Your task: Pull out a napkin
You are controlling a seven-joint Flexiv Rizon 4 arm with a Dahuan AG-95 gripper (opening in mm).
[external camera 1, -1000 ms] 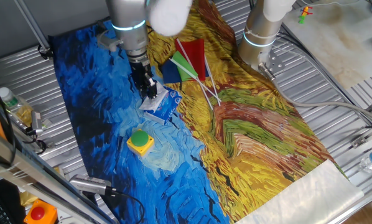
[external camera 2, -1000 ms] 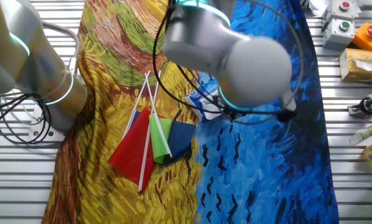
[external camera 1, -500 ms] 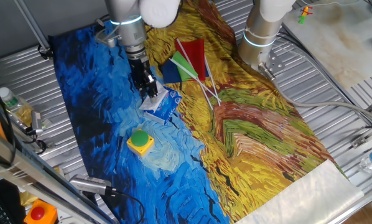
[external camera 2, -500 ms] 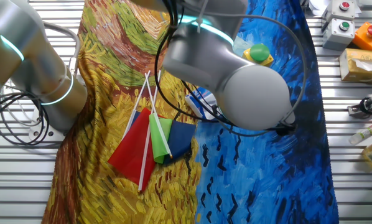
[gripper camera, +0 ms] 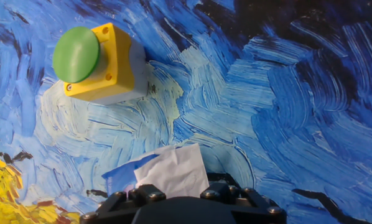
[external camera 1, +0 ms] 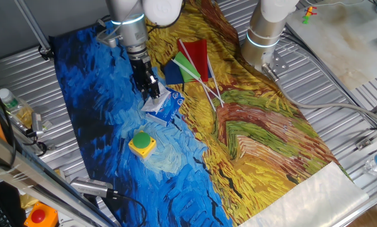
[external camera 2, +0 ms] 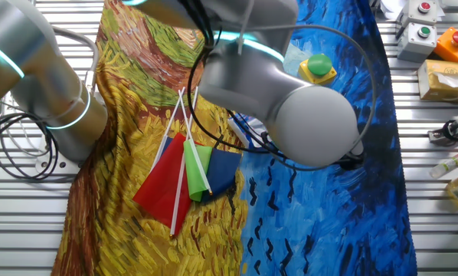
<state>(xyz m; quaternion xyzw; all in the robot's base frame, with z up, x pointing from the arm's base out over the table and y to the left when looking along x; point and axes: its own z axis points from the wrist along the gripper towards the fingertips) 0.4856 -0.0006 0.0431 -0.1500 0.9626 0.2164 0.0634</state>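
The gripper (external camera 1: 152, 93) points down over the blue part of the painted cloth (external camera 1: 258, 151) that covers the bench (external camera 1: 340, 88). Its jaws are pinching the napkin (gripper camera: 172, 171), a thin white sheet with soft creases. In the hand view the napkin sticks up right in front of the black jaws. Below it is the small blue tissue packet (external camera 1: 166, 106), lying on the cloth just under the gripper. The napkin comes out of the top of that packet.

Near the packet sits a yellow box with a big green button (external camera 1: 141, 142). It stands on the pale blue swirl of the cloth, a little apart from the packet. On the yellow side of the cloth lie some small flags (external camera 2: 184, 175), red, green and dark blue, with white sticks. They overlap each other.
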